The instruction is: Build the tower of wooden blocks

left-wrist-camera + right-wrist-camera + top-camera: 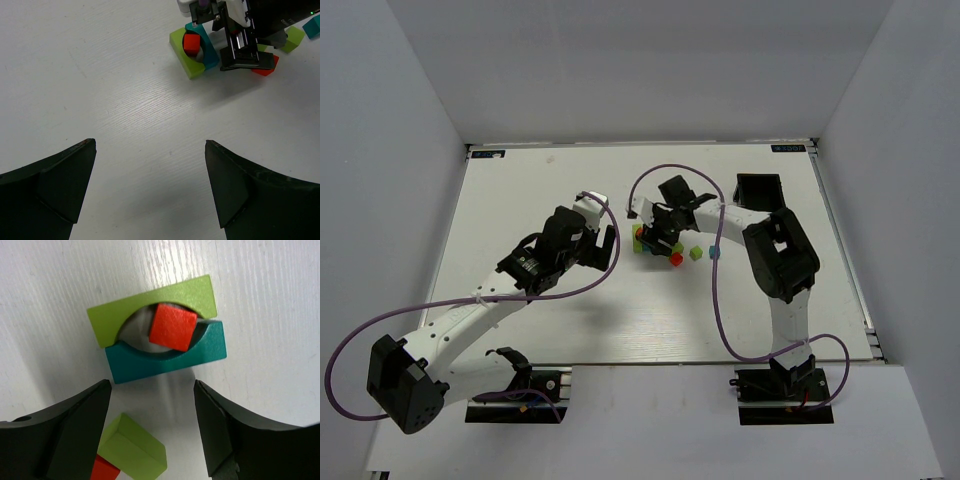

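Tower pieces lie just beyond my right pincer (pixel 152 390): green arch (pixel 110 320) and teal arch (pixel 150 367) cupped round the red cube (pixel 172 327), penning it, I judge; jaws apart over a lime block (pixel 132 450).

A red cube (pixel 173 326) sat between a lime arch (pixel 150 310) and a teal arch (pixel 165 360), beyond the spread-apart right gripper (pixel 151 386).

bright even overhead light, soft faint shadows, sharp focus, no glare
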### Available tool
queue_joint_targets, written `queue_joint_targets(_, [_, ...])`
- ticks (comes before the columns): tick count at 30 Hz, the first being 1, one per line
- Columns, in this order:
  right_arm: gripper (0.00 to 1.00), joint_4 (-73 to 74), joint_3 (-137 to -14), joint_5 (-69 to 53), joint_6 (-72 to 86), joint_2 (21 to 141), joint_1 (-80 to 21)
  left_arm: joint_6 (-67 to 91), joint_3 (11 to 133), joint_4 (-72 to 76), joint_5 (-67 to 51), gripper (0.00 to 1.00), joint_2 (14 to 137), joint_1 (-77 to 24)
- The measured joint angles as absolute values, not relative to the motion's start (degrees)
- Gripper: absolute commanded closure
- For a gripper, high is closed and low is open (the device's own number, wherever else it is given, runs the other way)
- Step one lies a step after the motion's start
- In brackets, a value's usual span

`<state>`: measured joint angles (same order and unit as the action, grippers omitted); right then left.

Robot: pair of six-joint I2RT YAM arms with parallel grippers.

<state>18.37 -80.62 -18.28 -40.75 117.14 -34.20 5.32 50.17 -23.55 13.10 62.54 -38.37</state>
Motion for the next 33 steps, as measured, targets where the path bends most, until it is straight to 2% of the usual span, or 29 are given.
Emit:
queue_joint_targets(6, [0.25,20.3,-77.8,-18.5,-40.9,114.5,-33.4,5.3,50.2,-23.6,13.1,0.0,62.5,-38.4])
queue_joint_targets(12, [0.25,22.6,-73.1,-20.2,-40.9,105.7,-32.9,5.3,50.2,-23.6,13.1,0.0,62.5,-38.4])
queue_joint_targets(14, [0.3,22.6,-72.5,-20.8,-40.9,102.3,-32.7,5.3,50.2,-23.6,13.1,0.0,62.5,-38.4])
queue_joint_targets(15, [0.35,22.5,-72.3,-21.0,-40.8,100.6,-32.7,5.3,50.2,-23.6,13.1,0.0,62.5,-38.4])
queue_joint_targets(16, [0.47,22.4,-72.1,-21.1,-40.5,98.9,-32.7,5.3,50.2,-23.6,13.1,0.0,62.5,-38.4])
queue_joint_targets(17, [0.66,21.9,-71.8,-21.1,-40.2,97.3,-32.6,5.3,50.2,-23.6,13.1,0.0,62.5,-38.4])
queue_joint_targets(18, [1.0,20.9,-71.2,-20.7,-39.8,95.6,-32.3,5.3,50.2,-23.6,13.1,0.01,62.5,-38.4])
queue_joint_targets(20, [1.0,18.2,-69.2,-19.2,-37.5,92.5,-31.7,5.3,50.2,-23.5,13.0,0.15,62.5,-38.4])
queue_joint_targets(21, [1.0,16.9,-67.9,-18.8,-36.4,91.2,-31.0,5.3,50.1,-23.4,12.8,0.28,62.5,-38.3])
queue_joint_targets(22, [1.0,16.3,-66.9,-18.7,-35.6,90.1,-30.2,5.2,50.0,-23.3,12.5,0.44,62.5,-38.4])
queue_joint_targets(23, [1.0,16.1,-66.4,-18.9,-34.9,89.6,-29.3,5.0,49.8,-22.8,12.2,0.8,62.5,-38.3])
queue_joint_targets(24, [0.98,16.1,-66.2,-19.2,-34.4,89.6,-28.5,4.9,49.5,-22.2,11.5,0.9,62.5,-38.3])
queue_joint_targets(26, [0.55,16.8,-66.0,-20.1,-33.6,90.1,-26.8,4.4,49.4,-22.1,10.7,0.99,62.5,-38.1])
queue_joint_targets(27, [0.41,17.4,-66.0,-20.7,-33.3,90.5,-26.2,4.4,49.5,-22.0,10.2,0.97,62.5,-38.1])
queue_joint_targets(28, [0.38,17.9,-66.0,-21.3,-33.6,90.9,-25.6,4.5,49.6,-21.8,9.9,0.9,62.5,-38.0])
queue_joint_targets(29, [0.38,18.6,-66.0,-22.3,-34.0,91.3,-24.9,4.6,49.7,-21.6,9.7,0.6,62.7,-38.0])
queue_joint_targets(30, [0.4,19.4,-66.0,-23.2,-34.5,91.5,-24.4,4.4,50.1,-21.5,9.5,0.45,63.0,-38.0])
queue_joint_targets(32, [0.54,21.0,-66.0,-25.1,-35.7,91.6,-23.6,4.8,51.0,-20.9,9.1,0.25,64.2,-38.0])
queue_joint_targets(33, [0.71,21.8,-66.0,-26.4,-36.9,91.6,-23.0,5.0,51.6,-20.6,8.9,0.24,64.9,-38.0])
